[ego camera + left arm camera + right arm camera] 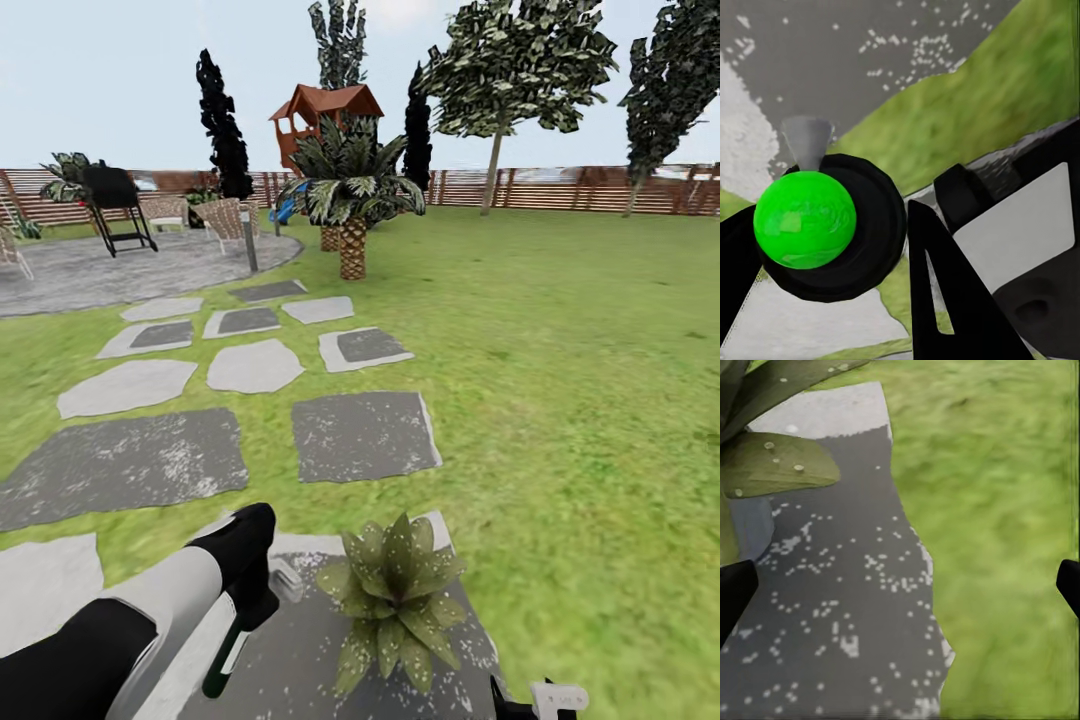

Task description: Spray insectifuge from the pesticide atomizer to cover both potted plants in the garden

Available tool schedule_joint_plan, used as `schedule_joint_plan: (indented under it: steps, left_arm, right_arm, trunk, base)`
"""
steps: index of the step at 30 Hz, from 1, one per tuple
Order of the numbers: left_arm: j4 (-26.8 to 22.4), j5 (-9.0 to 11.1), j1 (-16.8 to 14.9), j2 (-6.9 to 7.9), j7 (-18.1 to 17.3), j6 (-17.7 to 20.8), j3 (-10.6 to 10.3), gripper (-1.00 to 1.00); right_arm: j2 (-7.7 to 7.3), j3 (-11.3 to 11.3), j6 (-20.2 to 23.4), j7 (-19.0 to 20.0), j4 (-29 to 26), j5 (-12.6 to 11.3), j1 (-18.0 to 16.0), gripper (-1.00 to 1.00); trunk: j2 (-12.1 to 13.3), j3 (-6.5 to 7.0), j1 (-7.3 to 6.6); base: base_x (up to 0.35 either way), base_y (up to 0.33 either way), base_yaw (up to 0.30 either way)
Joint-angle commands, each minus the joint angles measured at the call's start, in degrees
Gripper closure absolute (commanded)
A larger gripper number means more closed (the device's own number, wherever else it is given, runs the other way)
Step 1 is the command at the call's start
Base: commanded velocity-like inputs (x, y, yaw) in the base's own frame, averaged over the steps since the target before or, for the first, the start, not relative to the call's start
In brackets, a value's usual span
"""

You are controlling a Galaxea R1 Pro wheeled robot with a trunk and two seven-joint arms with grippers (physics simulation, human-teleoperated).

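Note:
One potted plant point(395, 598), a low rosette of speckled pointed green leaves, stands on a dark stepping stone point(300, 650) just in front of me. My left gripper point(250, 600) hovers to its left, shut on the pesticide atomizer point(283, 580), whose light-grey head points toward the plant. In the left wrist view, the atomizer point(832, 225) shows as a black round body with a bright green ball and a grey nozzle, held between the gripper's point(832, 259) black fingers. My right gripper point(901, 585) is open above the stone's edge, beside the plant's leaves point(776, 465).
Grey stepping stones point(365, 435) lead across the lawn to a round paved patio point(120, 270) with a grill point(115, 205) and chairs. A bollard point(248, 240) and a palm point(350, 200) stand ahead. A wooden fence point(560, 188) closes the back.

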Motion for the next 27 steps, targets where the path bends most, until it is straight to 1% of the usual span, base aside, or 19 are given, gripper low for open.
schedule_joint_plan:
  steps: [1,4,8,13,18,21,24,27]
  left_arm:
    - [-0.12,-0.63,0.02,-0.08,-0.59,0.27,-0.01,1.0]
    - [-0.14,-0.62,0.03,-0.19,-0.59,0.26,0.12,1.0]
    - [-0.2,-0.68,-0.38,0.04,-0.59,0.34,0.26,1.0]
    - [-0.21,-0.67,-0.31,-0.18,-0.59,0.32,0.19,1.0]
    - [-0.18,-0.63,-0.28,-0.47,-0.71,0.23,0.25,1.0]
    - [-0.2,-0.57,-0.36,-0.73,-0.87,0.24,0.33,1.0]
    - [-0.21,-0.54,-0.37,-1.36,-0.99,0.32,0.41,1.0]
    - [-0.15,-0.56,-0.35,-1.42,-1.02,0.31,0.51,1.0]
  right_arm:
    - [0.01,-0.51,-0.18,0.1,0.06,0.57,-0.05,-1.0]
    - [0.01,-0.51,-0.18,0.07,0.06,0.57,-0.05,-1.0]
    - [0.01,-0.51,-0.18,0.09,0.06,0.57,-0.05,-1.0]
    - [0.01,-0.51,-0.18,0.08,0.05,0.57,-0.05,-1.0]
    - [0.01,-0.51,-0.18,0.07,0.06,0.57,-0.05,-1.0]
    - [0.01,-0.51,-0.18,0.09,0.06,0.57,-0.05,-1.0]
    - [0.01,-0.51,-0.18,0.08,0.06,0.58,-0.05,-1.0]
    - [0.01,-0.51,-0.18,0.05,0.05,0.57,-0.05,-1.0]
  trunk:
    - [-0.02,-0.05,-0.01]
    - [-0.02,-0.05,-0.01]
    - [-0.02,-0.05,-0.01]
    - [-0.02,-0.05,-0.01]
    - [-0.02,-0.05,-0.01]
    - [-0.02,-0.05,-0.01]
    - [-0.02,-0.05,-0.01]
    - [-0.02,-0.05,-0.01]
  base:
    - [0.001,0.001,-0.265]
    - [0.001,0.0,-0.265]
    - [0.038,0.02,-0.264]
    - [0.216,0.115,-0.08]
    - [0.027,0.011,-0.014]
    - [0.002,0.001,-0.192]
    - [0.0,0.0,-0.257]
    - [0.048,0.0,-0.225]
